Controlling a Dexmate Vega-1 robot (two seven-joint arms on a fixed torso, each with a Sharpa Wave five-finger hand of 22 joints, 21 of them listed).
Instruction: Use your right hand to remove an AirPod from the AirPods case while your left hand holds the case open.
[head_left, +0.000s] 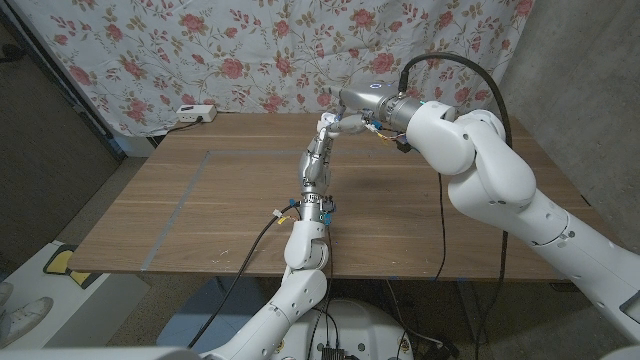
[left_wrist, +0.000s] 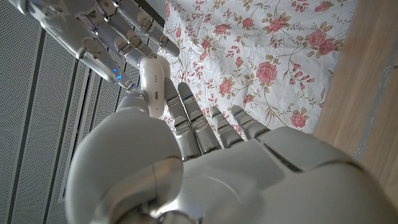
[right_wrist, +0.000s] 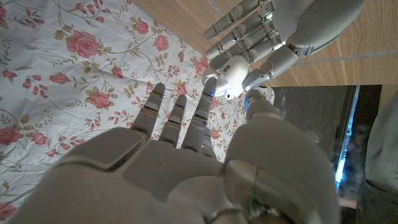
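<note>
White and glossy, the small rounded plastic AirPods case (right_wrist: 231, 76) sits pinched in the fingers (right_wrist: 245, 38) of our left hand (head_left: 327, 128), held up in the air above the far middle of the wooden table (head_left: 200, 200), in front of the floral cloth backdrop (head_left: 250, 50).

Our right hand (head_left: 352, 100) meets it from the opposite side, fingers spread and holding nothing. In the right wrist view one fingertip (right_wrist: 209, 81) is at the case's edge, touching or nearly so, and the case lies straight ahead of that hand. The right hand is thus the one placed to reach in.

The left wrist view shows the case (left_wrist: 153, 84) end-on, its long axis running along our left fingers, with the right hand's fingers (left_wrist: 118, 37) just beyond it. From the head view the case is just a small white shape between the two hands. We cannot tell from any view whether the lid is open or whether an AirPod is exposed.
</note>
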